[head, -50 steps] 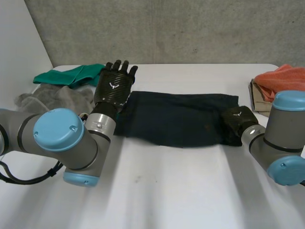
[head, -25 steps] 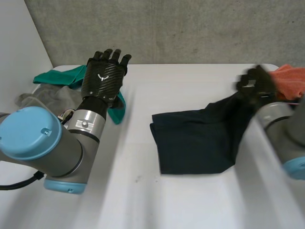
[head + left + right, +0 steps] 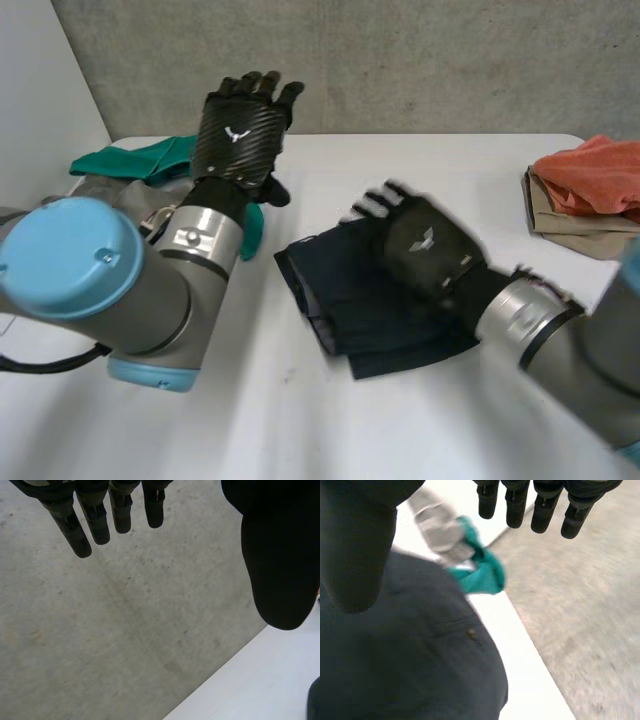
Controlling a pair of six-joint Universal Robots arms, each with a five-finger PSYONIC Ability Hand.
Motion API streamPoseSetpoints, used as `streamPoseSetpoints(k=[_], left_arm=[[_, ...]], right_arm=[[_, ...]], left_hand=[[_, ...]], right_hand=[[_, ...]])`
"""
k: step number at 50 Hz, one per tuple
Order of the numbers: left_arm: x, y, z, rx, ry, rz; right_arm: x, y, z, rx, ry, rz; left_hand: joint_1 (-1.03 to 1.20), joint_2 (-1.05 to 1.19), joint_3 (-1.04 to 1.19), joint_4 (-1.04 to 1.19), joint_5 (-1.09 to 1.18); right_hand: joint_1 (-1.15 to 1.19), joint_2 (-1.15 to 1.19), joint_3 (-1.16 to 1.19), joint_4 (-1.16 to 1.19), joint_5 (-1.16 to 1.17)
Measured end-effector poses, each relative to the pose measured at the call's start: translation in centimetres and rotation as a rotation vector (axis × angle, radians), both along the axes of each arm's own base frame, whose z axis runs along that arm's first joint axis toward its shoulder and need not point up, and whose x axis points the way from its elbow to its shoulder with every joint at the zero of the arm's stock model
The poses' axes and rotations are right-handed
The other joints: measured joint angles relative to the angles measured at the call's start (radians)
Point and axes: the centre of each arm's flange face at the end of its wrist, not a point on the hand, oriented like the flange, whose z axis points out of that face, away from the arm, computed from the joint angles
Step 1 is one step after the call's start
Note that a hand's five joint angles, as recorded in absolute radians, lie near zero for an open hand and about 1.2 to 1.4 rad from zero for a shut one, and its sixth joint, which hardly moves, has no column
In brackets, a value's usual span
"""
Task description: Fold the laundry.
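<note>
A dark navy garment (image 3: 372,318) lies doubled over in the middle of the white table (image 3: 330,430). My right hand (image 3: 425,245) hovers over its upper layer, palm down, open, with the fingers straight. In the right wrist view those fingers (image 3: 542,510) and the thumb (image 3: 360,545) are spread, with the navy cloth (image 3: 410,670) below the palm and nothing pinched. My left hand (image 3: 238,135) is raised off the table to the left of the garment, open and empty. Its straight fingers (image 3: 95,522) point at the concrete wall.
A green cloth (image 3: 140,160) lies at the table's far left, beside my left arm. An orange cloth (image 3: 592,170) sits on a folded beige one (image 3: 560,222) at the far right. The concrete wall (image 3: 420,60) stands behind the table.
My right hand carried the garment's right end up and over to the left, doubling it, then let go and opened. My left hand rose higher above the table.
</note>
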Motion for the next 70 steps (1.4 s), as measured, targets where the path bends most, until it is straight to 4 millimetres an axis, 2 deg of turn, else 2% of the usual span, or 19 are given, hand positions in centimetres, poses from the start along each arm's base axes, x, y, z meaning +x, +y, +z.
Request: streamPoseSetpoints(k=[6, 11, 18, 23, 28, 29, 33, 40, 48, 53, 61, 63, 66, 70], left_arm=[[-2.2, 0.4, -1.3, 0.112, -0.023, -0.061], [-3.6, 1.1, -3.4, 0.271, -0.070, -0.096], [-4.5, 2.1, -6.4, 0.463, -0.110, -0.077], [-4.9, 2.9, -8.6, 0.534, -0.152, -0.054], [-4.9, 3.5, -10.3, 0.575, -0.201, -0.041], [-4.8, 3.6, -10.8, 0.587, -0.218, -0.038], [-4.5, 3.8, -11.6, 0.611, -0.258, -0.032], [-4.2, 3.9, -11.8, 0.618, -0.304, -0.030], [-4.2, 4.1, -10.8, 0.583, -0.335, -0.043], [-4.3, 4.2, -8.7, 0.544, -0.302, -0.057], [-3.5, 4.2, -0.9, 0.411, -0.168, -0.122], [-3.3, 4.2, 0.4, 0.387, -0.148, -0.152], [-2.9, 4.2, 3.0, 0.338, -0.114, -0.247], [-2.7, 4.5, 4.6, 0.313, -0.102, -0.375]], right_arm=[[-2.7, -3.1, 3.5, 0.189, -0.229, -0.124], [-3.7, -5.5, 3.8, 0.313, -0.263, -0.202], [-2.9, -8.8, 2.2, 0.452, -0.178, -0.231], [-1.5, -10.4, 0.0, 0.517, -0.090, -0.206], [-0.4, -10.8, -2.7, 0.549, -0.001, -0.178], [-0.3, -10.8, -3.8, 0.553, 0.037, -0.173], [-0.4, -10.9, -5.9, 0.537, 0.131, -0.185], [-1.2, -11.1, -7.2, 0.453, 0.267, -0.228], [-1.6, -10.3, -5.2, 0.343, 0.312, -0.233], [-1.8, -9.4, -3.5, 0.253, 0.266, -0.240], [-2.7, -6.2, -2.2, 0.092, 0.178, -0.242], [-2.9, -5.3, -2.4, 0.084, 0.171, -0.231], [-3.2, -3.0, -3.7, 0.106, 0.165, -0.179], [-3.4, -0.6, -5.4, 0.167, 0.167, -0.104]], left_hand=[[0.000, 0.000, 0.000, 0.000, 0.000], [0.000, 0.000, 0.000, 0.000, 0.000], [0.000, 0.000, 0.000, 0.000, 0.000], [0.002, 0.000, 0.000, 0.000, 0.000], [0.001, 0.000, 0.000, 0.000, 0.000], [0.001, 0.000, 0.000, 0.000, 0.000], [0.001, 0.000, 0.000, 0.000, 0.000], [0.001, 0.000, 0.000, 0.000, 0.000], [0.000, 0.000, 0.000, 0.000, 0.000], [0.000, 0.000, 0.000, 0.000, 0.000], [0.000, 0.000, 0.000, 0.000, 0.000], [0.000, 0.000, 0.000, 0.000, 0.000], [0.000, 0.000, 0.000, 0.000, 0.000], [0.000, 0.000, 0.000, 0.000, 0.000]], right_hand=[[0.000, 0.000, 0.000, 0.000, 0.000], [0.000, 0.000, 0.000, 0.000, 0.000], [0.000, 0.000, 0.000, 0.000, 0.000], [0.000, 0.000, 0.000, 0.000, 0.000], [0.000, 0.000, 0.000, 0.000, 0.000], [0.000, 0.000, 0.000, 0.000, 0.000], [-0.003, -0.005, 0.000, 0.000, 0.000], [-0.053, -0.043, -0.010, 0.000, 0.000], [-0.068, -0.051, -0.013, 0.000, 0.000], [-0.068, -0.051, -0.013, 0.000, 0.000], [-0.068, -0.051, -0.013, 0.000, -0.001], [-0.068, -0.051, -0.013, 0.000, -0.001], [-0.068, -0.051, -0.013, 0.000, -0.001], [-0.068, -0.051, -0.013, 0.000, -0.001]])
